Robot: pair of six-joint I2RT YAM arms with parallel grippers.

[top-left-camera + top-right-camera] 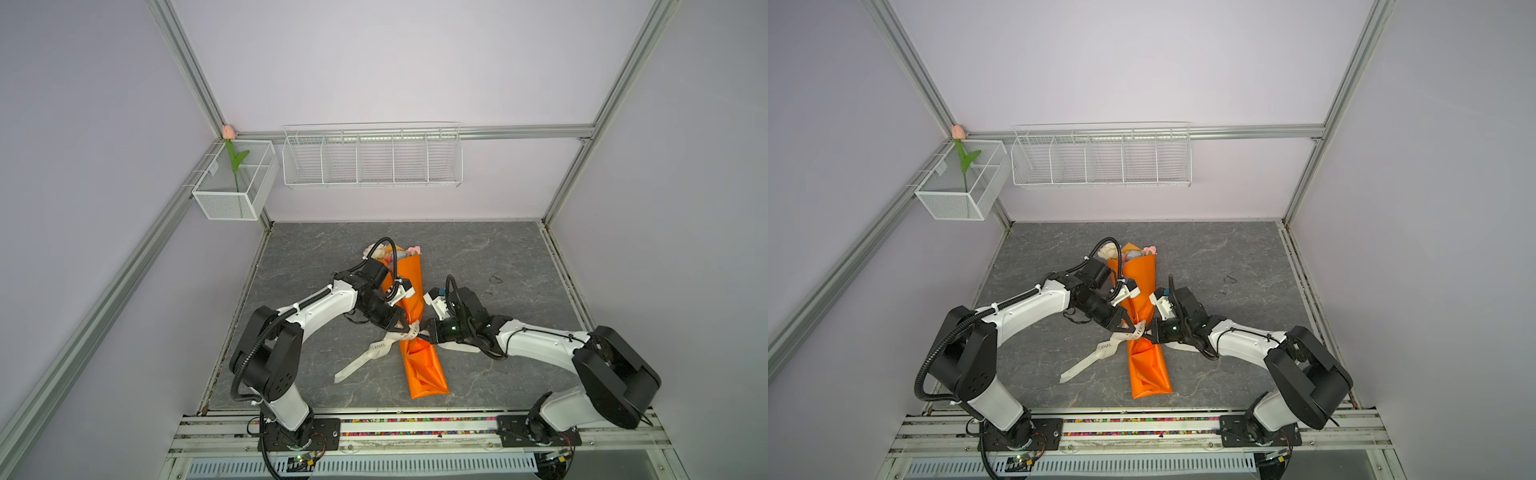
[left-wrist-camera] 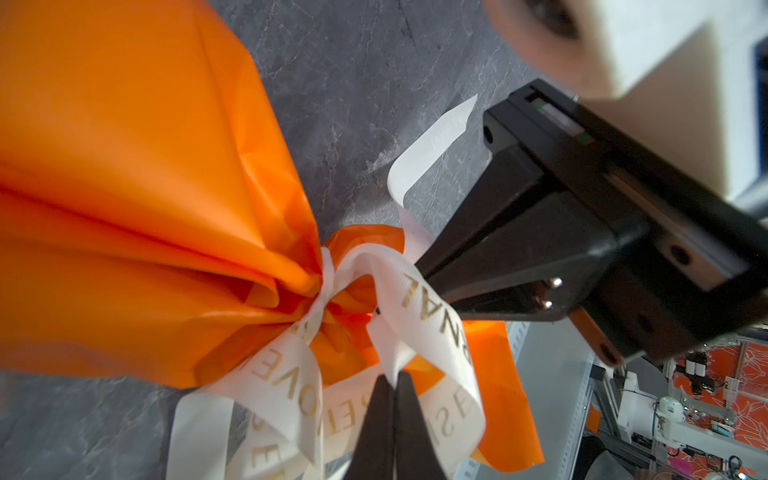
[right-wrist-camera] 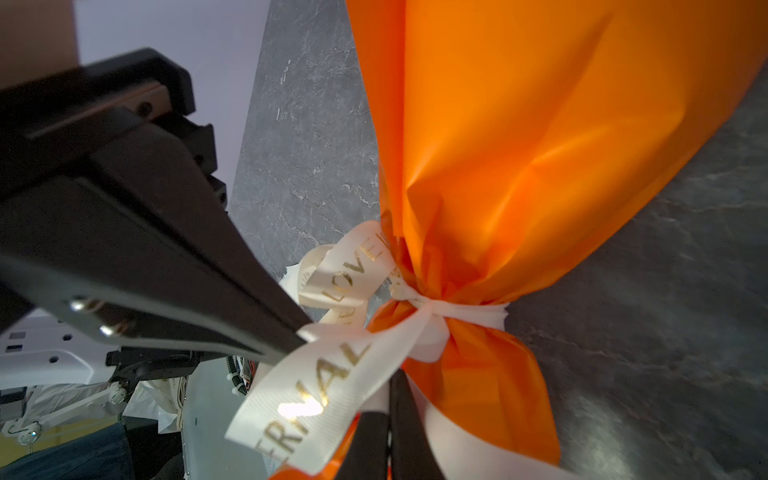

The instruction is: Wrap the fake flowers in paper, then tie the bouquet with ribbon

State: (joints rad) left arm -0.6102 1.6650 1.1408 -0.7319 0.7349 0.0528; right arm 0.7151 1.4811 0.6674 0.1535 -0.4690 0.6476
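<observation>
Bouquet [image 1: 412,272]: flat on the grey table [image 1: 519,257], blooms [image 1: 413,250] pointing at the far wall, orange wrapping paper [image 1: 424,370] trailing back toward the arms' bases.
Bouquet against the hands: both hands meet at the cinched waist of the wrap. The left hand [image 1: 401,327] comes in from the left side and the right hand [image 1: 423,332] from the right, tips nearly nose to nose over it.
Ribbon [image 1: 376,347]: cream with gold lettering, wound tight round that waist, loose tails spilling onto the table on the left arm's side.
Top views only: the full length of the bouquet with its blooms. There is also a pink tulip [image 1: 963,160] standing in a white mesh basket [image 1: 951,205] and a white wire rack [image 1: 1100,166] on the back wall, all well apart from the action.
Wrist views only: the knot [image 3: 428,309] itself, up close! The left wrist view shows the paper gathered into pleats and a ribbon tail curling away behind the right hand [image 2: 432,286]. The right wrist view shows the left hand [image 3: 301,338] biting the ribbon just beside the knot.
Left hand: fingers [image 2: 374,419] pressed right together, a fold of ribbon pinched between them.
Right hand: fingers [image 3: 409,428] all but together, only a thin slit showing. The ribbon appears to run in between the tips, close by the knot.
</observation>
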